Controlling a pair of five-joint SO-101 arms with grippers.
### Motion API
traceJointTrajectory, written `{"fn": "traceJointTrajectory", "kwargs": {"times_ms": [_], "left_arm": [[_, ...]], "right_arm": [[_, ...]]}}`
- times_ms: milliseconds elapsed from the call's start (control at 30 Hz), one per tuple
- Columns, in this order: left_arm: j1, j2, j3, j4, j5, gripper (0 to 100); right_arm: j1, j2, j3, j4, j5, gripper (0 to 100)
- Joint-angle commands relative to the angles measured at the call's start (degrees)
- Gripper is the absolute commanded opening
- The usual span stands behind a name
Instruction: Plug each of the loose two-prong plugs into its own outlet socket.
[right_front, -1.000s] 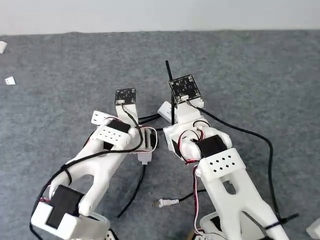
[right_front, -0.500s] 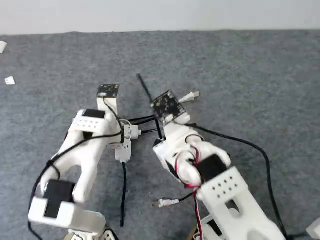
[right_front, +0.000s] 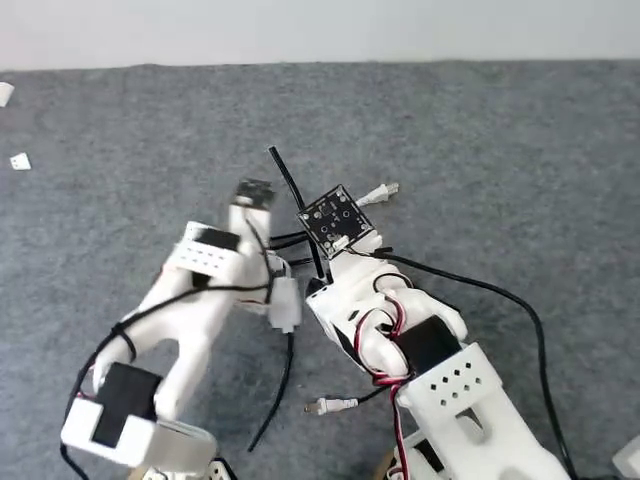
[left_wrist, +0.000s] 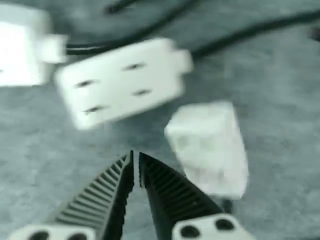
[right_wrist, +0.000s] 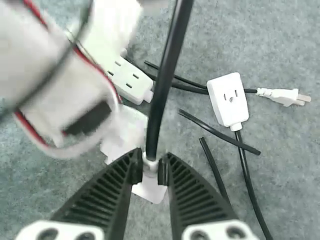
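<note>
Three plugs. Nearest: loose plug (right_front: 330, 405) on tabletop (right_front: 520, 140), between the arms. Next: corded plug (right_wrist: 146, 190) clamped in right hand (right_wrist: 148, 167), cord sticking up to a free end. Alongside, left hand (left_wrist: 136, 170) nearly closed, empty, block just ahead. Farthest: spare plug (right_front: 378, 193).

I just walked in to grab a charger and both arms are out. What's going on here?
Two robot arms are set over cords and outlets on a grey mat. The right gripper is shut on a white plug whose black cord sticks up from it. The left gripper is shut and empty, close to a multi-slot outlet block. Another two-prong plug lies unplugged beside a single outlet, and a third plug lies loose nearer the arms' bases.
</note>
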Motion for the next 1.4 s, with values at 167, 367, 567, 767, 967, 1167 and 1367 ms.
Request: {"fn": "traceJointTrajectory", "kwargs": {"times_ms": [167, 367, 567, 767, 967, 1167, 1367], "left_arm": [[7.6, -3.7, -1.4, -3.9, 6.1, 1], [3.5, -6.2, -1.5, -3.5, 6.0, 2], [-4.8, -13.1, 0.7, -3.5, 5.9, 14], [-10.5, -9.8, 2.9, -7.2, 2.9, 10], [-8.5, 5.0, -8.7, 1.1, -5.5, 1], [-7.3, 3.8, -7.6, 1.1, -8.7, 1], [-0.3, -10.7, 7.5, -4.0, -17.4, 1]], "right_arm": [[2.9, -3.3, -0.7, 0.0, 0.9, 0.8], [2.6, -5.6, -0.4, 1.1, 0.9, 0.8], [0.0, -5.8, -0.2, 1.8, 1.8, 0.8], [-3.6, -6.0, 0.8, 1.9, 3.8, 0.8], [-5.6, -14.3, 4.7, 1.5, 5.9, 0.8], [-8.2, -19.7, 7.6, 1.4, 6.2, 0.8], [-8.3, -19.7, 7.6, 1.4, 6.2, 0.8]]}}
